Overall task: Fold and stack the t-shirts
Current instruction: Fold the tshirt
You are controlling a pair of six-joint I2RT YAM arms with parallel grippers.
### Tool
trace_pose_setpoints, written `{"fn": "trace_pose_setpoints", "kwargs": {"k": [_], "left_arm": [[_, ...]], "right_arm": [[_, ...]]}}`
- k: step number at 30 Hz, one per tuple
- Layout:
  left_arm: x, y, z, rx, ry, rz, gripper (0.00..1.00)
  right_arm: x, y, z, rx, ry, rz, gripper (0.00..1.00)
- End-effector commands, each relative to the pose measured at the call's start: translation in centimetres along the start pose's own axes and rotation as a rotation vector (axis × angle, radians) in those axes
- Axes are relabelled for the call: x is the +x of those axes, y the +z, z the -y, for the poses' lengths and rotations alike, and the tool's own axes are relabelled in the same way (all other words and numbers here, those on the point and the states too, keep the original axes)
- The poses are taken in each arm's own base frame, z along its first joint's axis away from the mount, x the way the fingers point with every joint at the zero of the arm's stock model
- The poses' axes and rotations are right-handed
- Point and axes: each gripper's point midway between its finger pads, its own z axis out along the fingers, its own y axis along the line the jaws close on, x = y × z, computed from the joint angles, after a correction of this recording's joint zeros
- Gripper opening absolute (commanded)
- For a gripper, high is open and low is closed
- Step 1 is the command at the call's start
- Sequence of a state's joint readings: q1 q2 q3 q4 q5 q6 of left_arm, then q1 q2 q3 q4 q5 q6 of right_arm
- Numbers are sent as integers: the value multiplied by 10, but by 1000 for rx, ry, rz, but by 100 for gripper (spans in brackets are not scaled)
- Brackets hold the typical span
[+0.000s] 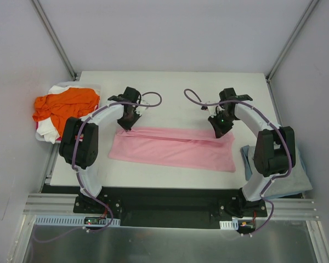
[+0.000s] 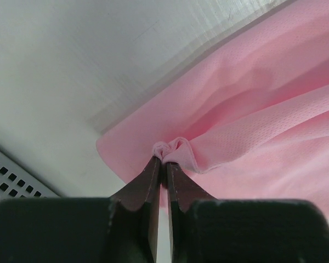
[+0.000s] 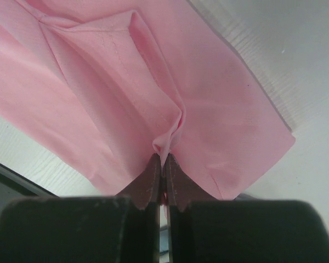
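A light pink t-shirt (image 1: 172, 148) lies across the middle of the white table (image 1: 170, 93) as a long folded strip. My left gripper (image 1: 126, 124) is shut on a pinch of its far left corner; the wrist view shows the bunched cloth (image 2: 172, 149) between the tips of my left gripper (image 2: 164, 161). My right gripper (image 1: 220, 131) is shut on the far right edge, a fold of the pink t-shirt (image 3: 170, 139) squeezed in its tips (image 3: 163, 159). An orange t-shirt (image 1: 63, 104) lies crumpled on a white one (image 1: 46, 130) at the left edge. A grey-blue t-shirt (image 1: 288, 175) lies at the right, partly behind my right arm.
The orange and white pile sits in a pale tray (image 1: 93, 86) at the table's left edge. Slanted frame posts (image 1: 54, 35) rise at both back corners. The tray's side is perforated.
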State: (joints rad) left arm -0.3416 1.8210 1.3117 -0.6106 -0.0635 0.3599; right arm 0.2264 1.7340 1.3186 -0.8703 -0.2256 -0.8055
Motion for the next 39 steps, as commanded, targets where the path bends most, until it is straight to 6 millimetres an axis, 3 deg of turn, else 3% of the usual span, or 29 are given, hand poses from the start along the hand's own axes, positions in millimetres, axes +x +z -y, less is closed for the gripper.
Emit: {"fn": "trace_pose_setpoints", "kwargs": {"k": [1,5,17,30,39], "left_arm": [[5,-14,-3,-34,39,2,8],[8,-14,-3,-35,43,-5,24],[16,-14,0,-30,47,-31,20],[15,-33,-1,-39,30,7,17],[29,-42,17,16,25,-4,18]], "right_arm": [[5,-6,-10,-23,-30,-3,1],[8,-2,-12,-31,-27,-10,1],[16,-3,-21,-41,-26,-18,1],[14,-13,-28,-33,-34,9,1],[14,-13,-29,-32,-35,8,1]]}}
